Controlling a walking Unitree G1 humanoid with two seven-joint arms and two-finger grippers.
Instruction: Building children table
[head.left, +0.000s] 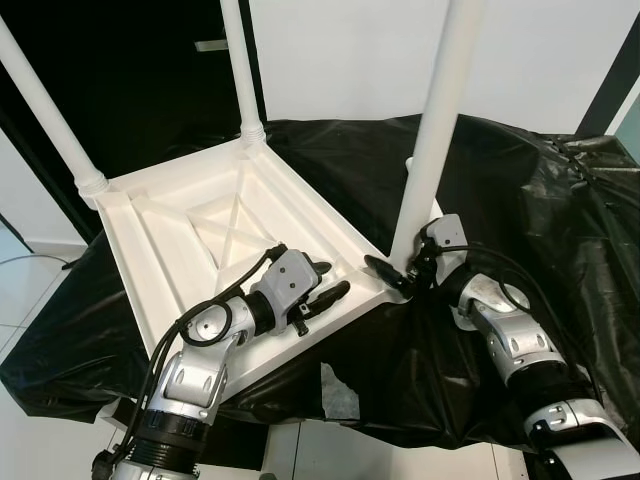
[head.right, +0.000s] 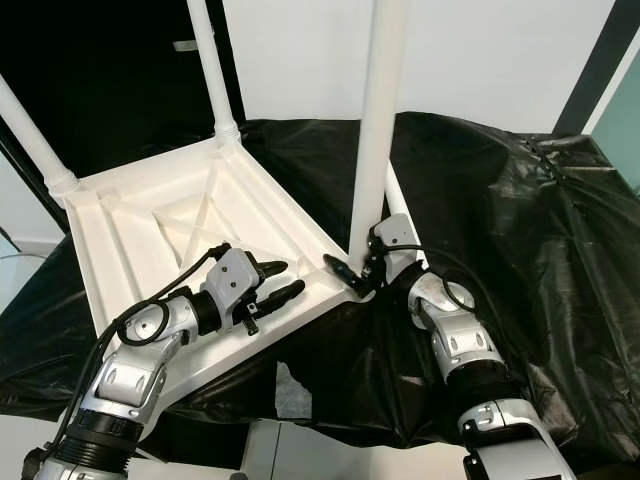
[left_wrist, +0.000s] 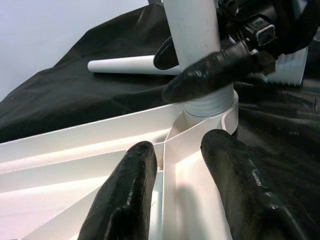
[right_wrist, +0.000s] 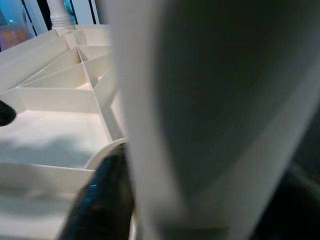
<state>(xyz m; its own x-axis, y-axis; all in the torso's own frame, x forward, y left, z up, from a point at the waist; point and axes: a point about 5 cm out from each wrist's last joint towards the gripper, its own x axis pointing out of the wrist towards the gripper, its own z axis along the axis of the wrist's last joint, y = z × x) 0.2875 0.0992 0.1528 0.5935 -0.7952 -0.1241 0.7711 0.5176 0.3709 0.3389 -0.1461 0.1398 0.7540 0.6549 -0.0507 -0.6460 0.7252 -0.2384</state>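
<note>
From the left eye, I am looking down on the tabletop (head.left: 190, 225), lying upside down on black sheeting (head.left: 520, 200), ribs up, with two legs (head.left: 243, 70) already standing at the far corners. My right gripper (head.left: 392, 272) is closing its fingers round the foot of the third leg (head.left: 437, 130) at the near right corner. My left gripper (head.left: 322, 287) is hovering over the ribs near the right corner with fingers parted, gripping nothing.

The right eye is giving me the same scene: the leg (head.right: 378, 120) is rising straight from its corner socket, and my right gripper (head.right: 350, 268) is hugging it just above the rim.

In the left wrist view, my two fingers (left_wrist: 131, 195) are spread over a rib, and beyond them the threaded collar (left_wrist: 210, 105) is sitting in the socket. A fourth leg (left_wrist: 127, 65) is lying loose on the sheeting behind (that one comes after, I judge).

In the right wrist view, the leg (right_wrist: 200, 100) is pressing close between my fingers (right_wrist: 107, 200), with the ribs (right_wrist: 65, 85) behind it.

To do this well, I am thinking I should keep the leg plumb while turning it, press the top down with my left so it cannot spin, and stop once the collar seats flush.
</note>
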